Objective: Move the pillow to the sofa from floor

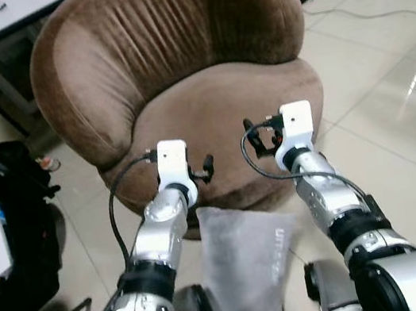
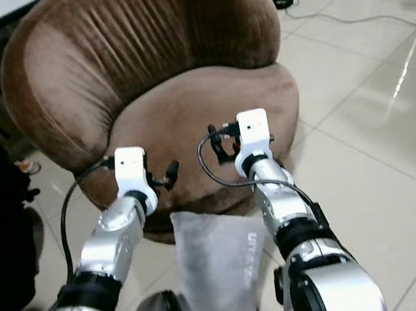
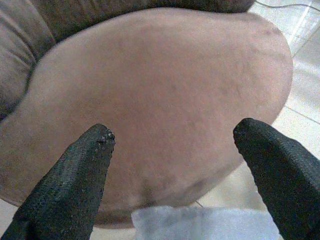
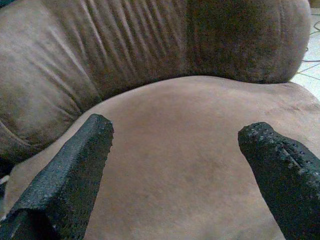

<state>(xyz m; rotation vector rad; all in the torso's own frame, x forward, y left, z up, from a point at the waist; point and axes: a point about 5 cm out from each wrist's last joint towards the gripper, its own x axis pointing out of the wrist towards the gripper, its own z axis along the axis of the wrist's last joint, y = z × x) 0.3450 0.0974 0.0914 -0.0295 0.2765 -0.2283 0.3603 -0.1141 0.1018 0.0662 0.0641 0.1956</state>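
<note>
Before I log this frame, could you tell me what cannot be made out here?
- Pillow: lower end hidden between the arms, cut by the left eye view's bottom edge.
- Sofa: base hidden by its own seat.
- Left gripper, right gripper: jaws open; finger bases cut off in the wrist views.

Brown velvety sofa (image 1: 177, 72) with ribbed backrest; pale grey pillow (image 1: 244, 266) near; silver arms, black fingers (image 3: 75, 185); cream floor tiles (image 1: 394, 114).

The pillow (image 1: 244, 266) lies on the floor just before the brown sofa (image 1: 180, 88) — its near end is hidden between the robot's arms and cut off by the picture's edge. Left of the sofa, a dark heap (image 1: 12, 230) is cropped — its contents cannot be told.
</note>
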